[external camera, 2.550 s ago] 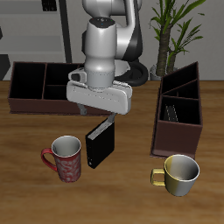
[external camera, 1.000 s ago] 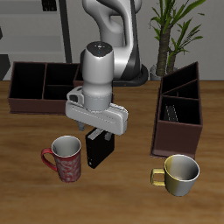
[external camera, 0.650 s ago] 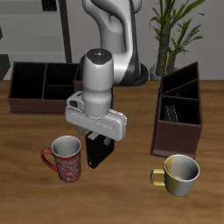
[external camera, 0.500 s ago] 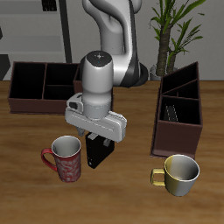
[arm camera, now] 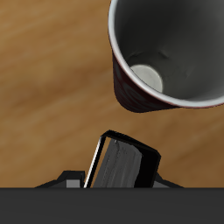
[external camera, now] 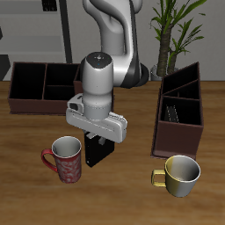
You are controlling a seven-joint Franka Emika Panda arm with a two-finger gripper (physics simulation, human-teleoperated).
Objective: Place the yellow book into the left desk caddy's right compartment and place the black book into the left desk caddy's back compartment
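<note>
We see our gripper (external camera: 99,141) low over the black book (external camera: 99,154), which stands upright on the wooden table (external camera: 132,189), between the two mugs and nearer the red one. The arm's body hides the fingers from the front, and the wrist view shows only the book's top end (arm camera: 122,162) right against the gripper's edge, so we cannot tell whether the jaws are wide, narrow or already clamped on it.

The red mug (external camera: 67,159) stands just beside the book. A sideways slip could knock it, or tip the book against it.

The book is tall and narrow on its base, so an off-centre squeeze could topple or twist it, we judge.

The left desk caddy (external camera: 180,114) sits well apart, at the table's back left, behind the gripper. Something grey already lies in the right caddy's big compartment. The left caddy's back compartment is narrow, so a tilted book could catch on the divider. The gold mug (external camera: 180,174) stands before the right caddy's near end, away from the way to the left one.
</note>
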